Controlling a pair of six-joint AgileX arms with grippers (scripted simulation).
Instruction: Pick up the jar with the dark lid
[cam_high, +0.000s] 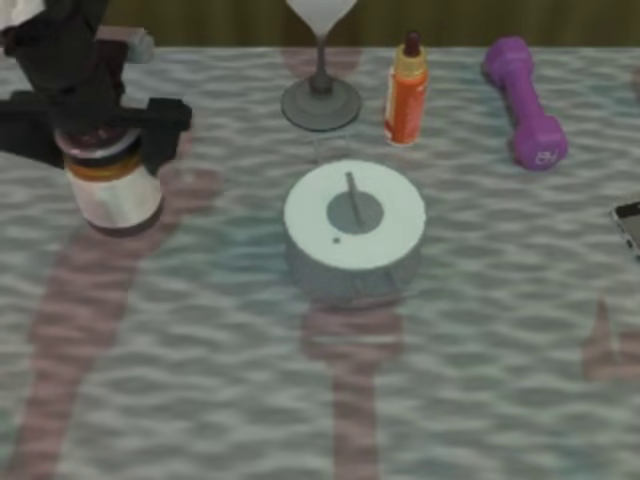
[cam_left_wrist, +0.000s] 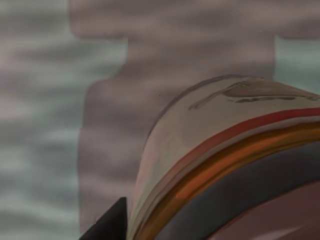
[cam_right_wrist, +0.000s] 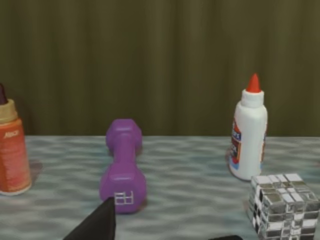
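The jar with the dark lid, squat and white with an orange band, is at the table's far left under my left gripper. The black fingers stand on either side of its lid, shut on it. In the left wrist view the jar fills the lower right, with one fingertip against its side. I cannot tell whether its base is off the table. My right gripper is out of the top view. In its own wrist view it is open, low over the table and holding nothing.
A wine glass, a slim orange bottle and a purple dumbbell line the back. A round lidded pot sits mid-table, a mirrored cube at the right edge. A glue bottle and that cube stand near the right gripper.
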